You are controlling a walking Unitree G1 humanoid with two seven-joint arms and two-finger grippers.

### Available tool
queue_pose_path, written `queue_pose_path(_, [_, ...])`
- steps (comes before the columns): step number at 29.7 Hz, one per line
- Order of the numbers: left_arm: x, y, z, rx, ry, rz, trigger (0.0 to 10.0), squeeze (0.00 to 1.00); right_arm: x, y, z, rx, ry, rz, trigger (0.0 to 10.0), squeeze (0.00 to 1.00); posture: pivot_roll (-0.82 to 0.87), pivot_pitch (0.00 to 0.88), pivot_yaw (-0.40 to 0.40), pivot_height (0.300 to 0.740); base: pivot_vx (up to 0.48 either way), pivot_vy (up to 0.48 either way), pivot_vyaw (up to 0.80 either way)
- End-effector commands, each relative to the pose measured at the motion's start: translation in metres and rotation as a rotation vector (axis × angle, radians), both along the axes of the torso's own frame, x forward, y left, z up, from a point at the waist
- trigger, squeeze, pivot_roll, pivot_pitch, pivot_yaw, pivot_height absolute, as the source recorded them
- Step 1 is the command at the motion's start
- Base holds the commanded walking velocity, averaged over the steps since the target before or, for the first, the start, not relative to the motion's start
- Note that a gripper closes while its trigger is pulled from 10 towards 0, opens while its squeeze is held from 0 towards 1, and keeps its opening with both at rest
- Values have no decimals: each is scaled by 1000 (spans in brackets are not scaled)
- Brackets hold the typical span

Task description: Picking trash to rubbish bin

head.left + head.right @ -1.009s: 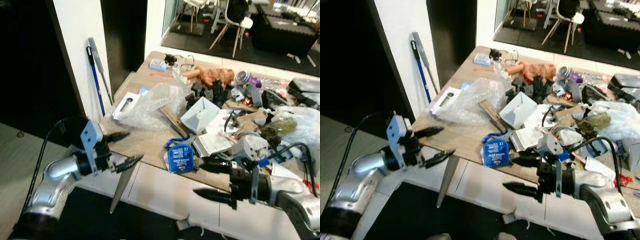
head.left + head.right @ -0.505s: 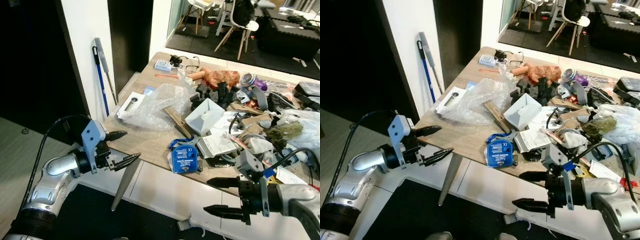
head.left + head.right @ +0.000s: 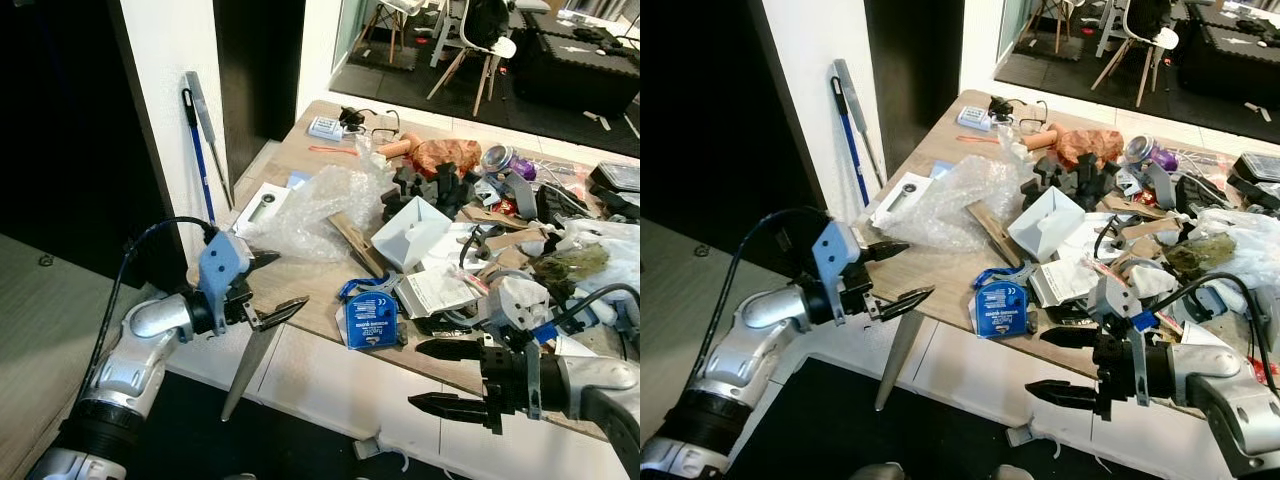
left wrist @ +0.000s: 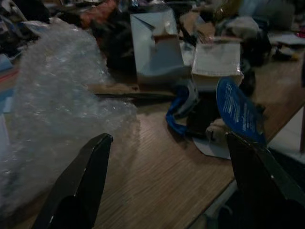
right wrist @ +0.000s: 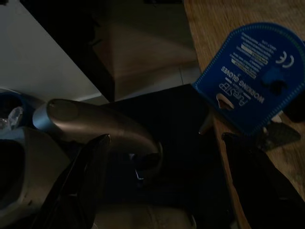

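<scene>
Fingers spread, left gripper (image 3: 268, 285) nears bubble wrap (image 3: 318, 208) (table-edge).

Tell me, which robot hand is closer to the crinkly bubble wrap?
Left. The left end effector hangs open at the table's corner, just short of the bubble wrap. The right end effector is open past the table's front edge, far off.

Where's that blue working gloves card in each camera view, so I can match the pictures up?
Left eye view: blue working gloves card at the table's near edge, between both grippers.
Right eye view: same near edge, below the white box.
Left wrist view: right side, standing on the wood beyond the open fingers.
Right wrist view: upper right, overhanging the table edge.
Shared landmark: bubble wrap, beside the card in both eye views and the left wrist view.
</scene>
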State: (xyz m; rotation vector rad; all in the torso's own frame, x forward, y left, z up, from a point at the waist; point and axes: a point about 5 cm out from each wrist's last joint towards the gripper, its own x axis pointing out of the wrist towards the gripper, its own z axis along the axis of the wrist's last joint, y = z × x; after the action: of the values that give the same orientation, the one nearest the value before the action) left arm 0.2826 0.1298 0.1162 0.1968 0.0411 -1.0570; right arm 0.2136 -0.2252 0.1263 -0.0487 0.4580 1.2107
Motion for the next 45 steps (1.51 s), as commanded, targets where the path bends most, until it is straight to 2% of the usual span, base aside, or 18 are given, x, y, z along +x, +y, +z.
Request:
queue_pose_path(1, [2,-9,-3,30,12,-12,10000,0,0,1,8,7,-26,5,10000,0,-32,0,-29,740,0,0,0])
queue_pose_path(8, [4,-17,-6,110,36,-36,10000,0,9,1,20,45,-87,-43,10000,0,-34,0,-24,740,0,0,0])
queue_pose_path(11, [5,-17,-5,113,27,-31,10000,0,14,3,26,52,-127,-78,10000,0,-34,0,-24,740,0,0,0])
queue_pose_path(14, [5,-18,-6,121,23,-30,10000,0,11,5,30,89,-98,-50,10000,0,-38,0,-25,740,0,0,-800])
queue_pose_path(23, [3,-16,-6,138,22,-37,10000,0,10,6,28,79,-90,-42,10000,0,-37,0,-27,740,0,0,-692])
queue_pose_path(28, [4,-11,-5,151,20,-29,10000,0,2,6,23,35,-37,8,10000,0,-36,0,-28,740,0,0,0])
queue_pose_path(31, [3,-9,-6,159,23,-29,10000,0,-6,1,15,-47,17,45,10000,0,-37,0,-27,740,0,0,0])
queue_pose_path(35, [3,-4,-9,180,28,-24,10000,0,-9,-2,11,-87,41,52,10000,0,-39,0,-28,740,0,0,0])
queue_pose_path(40, [6,6,-7,210,30,7,10000,0,-10,-1,11,-88,42,72,10000,0,-39,0,-29,740,0,0,0])
queue_pose_path(45, [15,13,-1,186,26,84,10000,0,-12,2,12,-81,47,98,10000,0,-39,0,-29,740,0,0,0])
